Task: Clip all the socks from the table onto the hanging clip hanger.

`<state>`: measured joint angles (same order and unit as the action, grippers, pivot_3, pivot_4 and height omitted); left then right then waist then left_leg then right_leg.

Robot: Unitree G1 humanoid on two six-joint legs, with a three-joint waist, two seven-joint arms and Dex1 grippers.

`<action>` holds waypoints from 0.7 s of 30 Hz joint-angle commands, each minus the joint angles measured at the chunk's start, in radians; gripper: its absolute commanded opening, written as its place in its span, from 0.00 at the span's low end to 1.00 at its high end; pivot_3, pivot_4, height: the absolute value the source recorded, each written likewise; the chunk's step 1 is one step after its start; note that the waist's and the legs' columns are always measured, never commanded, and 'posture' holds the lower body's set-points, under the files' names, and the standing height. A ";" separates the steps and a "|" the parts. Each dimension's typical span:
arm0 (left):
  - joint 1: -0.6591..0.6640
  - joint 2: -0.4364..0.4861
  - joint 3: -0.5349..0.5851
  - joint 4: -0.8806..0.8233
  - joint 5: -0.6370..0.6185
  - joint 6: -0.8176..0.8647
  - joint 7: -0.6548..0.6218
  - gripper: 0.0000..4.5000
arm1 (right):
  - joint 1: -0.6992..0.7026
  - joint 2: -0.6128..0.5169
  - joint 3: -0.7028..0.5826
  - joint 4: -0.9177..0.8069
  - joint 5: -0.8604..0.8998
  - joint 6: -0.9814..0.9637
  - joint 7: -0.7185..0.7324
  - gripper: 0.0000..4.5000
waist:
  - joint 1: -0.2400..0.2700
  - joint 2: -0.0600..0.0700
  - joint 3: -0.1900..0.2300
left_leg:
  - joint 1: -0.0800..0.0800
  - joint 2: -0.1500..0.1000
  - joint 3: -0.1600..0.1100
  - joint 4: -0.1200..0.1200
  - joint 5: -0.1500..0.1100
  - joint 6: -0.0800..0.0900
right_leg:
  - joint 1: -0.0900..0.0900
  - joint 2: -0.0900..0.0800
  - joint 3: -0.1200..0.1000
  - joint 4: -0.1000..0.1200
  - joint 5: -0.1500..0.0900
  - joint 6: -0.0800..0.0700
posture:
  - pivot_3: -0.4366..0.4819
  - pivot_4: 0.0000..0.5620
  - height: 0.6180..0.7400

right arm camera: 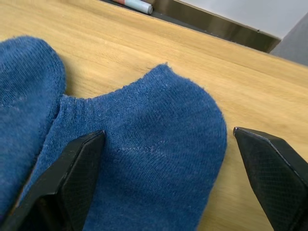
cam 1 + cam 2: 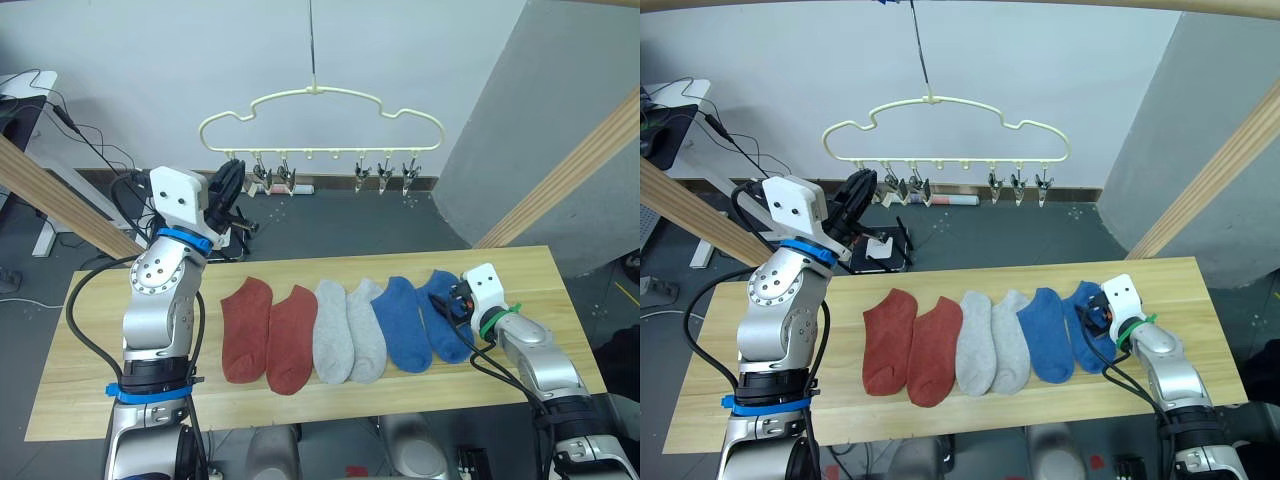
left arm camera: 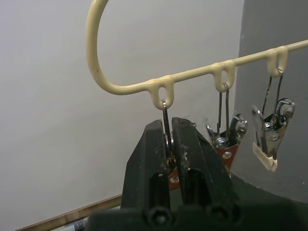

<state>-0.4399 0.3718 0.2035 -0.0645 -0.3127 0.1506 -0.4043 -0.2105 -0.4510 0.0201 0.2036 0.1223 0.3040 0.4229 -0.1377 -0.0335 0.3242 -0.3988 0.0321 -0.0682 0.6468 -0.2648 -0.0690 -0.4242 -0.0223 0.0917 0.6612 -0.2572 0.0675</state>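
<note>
While the left gripper (image 3: 169, 144) is held up high at the left end of the clip hanger (image 2: 320, 110), its two black fingers (image 3: 147, 159) are pressed together on the first clip (image 3: 166, 120), the one hanging from the loop farthest to the left. The cream-yellow hanger hangs from a thin line above the far side of the table (image 2: 100, 370), and more silver clips (image 2: 385, 178) dangle in a row along its bottom bar. Down on the wooden table, six socks lie flat side by side in one row. At the left are the two rust-red socks (image 2: 268, 330), touching each other. Next come the two light grey socks (image 2: 348, 330), and then the first blue sock (image 2: 402, 322). The second blue sock (image 1: 159, 159) is the last one on the right, and its edge sits against the first blue one. The right gripper (image 1: 168, 187) is down low at that last sock, with its fingers (image 1: 67, 178) spread wide apart. One finger rests over the blue sock and the other sits over the bare wood just beside it. Behind the table, on the dark floor, a small black stand (image 2: 883, 250) sits near the wall.
</note>
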 commanded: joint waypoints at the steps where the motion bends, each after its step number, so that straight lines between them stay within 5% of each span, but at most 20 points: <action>1: -0.002 0.016 0.012 -0.038 -0.011 -0.001 -0.007 0.01 | 0.013 0.002 -0.013 0.005 -0.002 0.001 0.014 1.00 | 0.000 0.000 0.000 | 0.000 0.000 0.000 0.000 0.000 0.000 | 0.000 0.000 0.000 0.000 0.000 0.000 | 0.27 0.60 0.94; 11: 0.006 0.020 0.013 -0.033 -0.012 -0.004 -0.015 0.01 | 0.062 -0.009 -0.024 -0.081 -0.028 -0.137 0.022 1.00 | -0.001 0.000 0.000 | 0.000 0.000 0.000 0.000 0.000 0.000 | 0.000 0.000 0.000 0.001 0.000 0.000 | 0.27 0.60 0.94; 21: 0.007 0.018 0.009 -0.032 -0.013 0.001 -0.027 0.01 | -0.010 -0.021 0.027 0.019 -0.059 -0.111 0.105 1.00 | -0.001 0.000 0.000 | 0.001 0.000 0.000 0.000 0.000 0.000 | 0.000 0.000 0.000 0.001 0.000 0.000 | 0.27 0.61 0.94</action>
<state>-0.4369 0.3817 0.2034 -0.0644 -0.3130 0.1540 -0.4262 -0.2152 -0.4608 0.0416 0.2086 0.0761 0.1871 0.5161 -0.1384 -0.0333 0.3243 -0.3983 0.0321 -0.0680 0.6471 -0.2647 -0.0691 -0.4242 -0.0223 0.0918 0.6625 -0.2572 0.0675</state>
